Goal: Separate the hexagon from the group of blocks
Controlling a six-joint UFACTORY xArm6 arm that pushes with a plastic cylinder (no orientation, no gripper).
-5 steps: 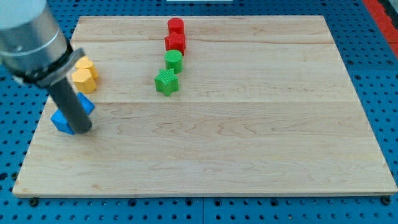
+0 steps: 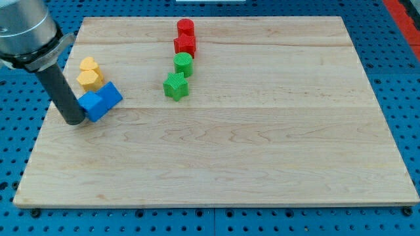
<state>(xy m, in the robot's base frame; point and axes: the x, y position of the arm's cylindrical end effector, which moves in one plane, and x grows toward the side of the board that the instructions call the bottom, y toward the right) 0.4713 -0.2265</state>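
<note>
A yellow block that looks hexagonal (image 2: 90, 80) lies near the board's left edge, with a second yellow block (image 2: 88, 65) touching it on the side towards the view's top. Two blue blocks sit just below them: one blue cube (image 2: 93, 105) and another blue block (image 2: 110, 94), touching each other. The upper blue block is close to the yellow hexagon. My tip (image 2: 73, 121) rests on the board against the left side of the lower blue cube, and the dark rod slants up to the left. No gripper is present.
Towards the view's top centre a column holds a red cylinder (image 2: 186, 27), a red block (image 2: 186, 44), a green cylinder (image 2: 184, 63) and a green star (image 2: 176, 86). The wooden board (image 2: 262, 144) lies on a blue perforated table.
My tip has moved up and slightly left. The two blue blocks have shifted right and up, ending closer to the yellow blocks. The yellow, red and green blocks have hardly moved.
</note>
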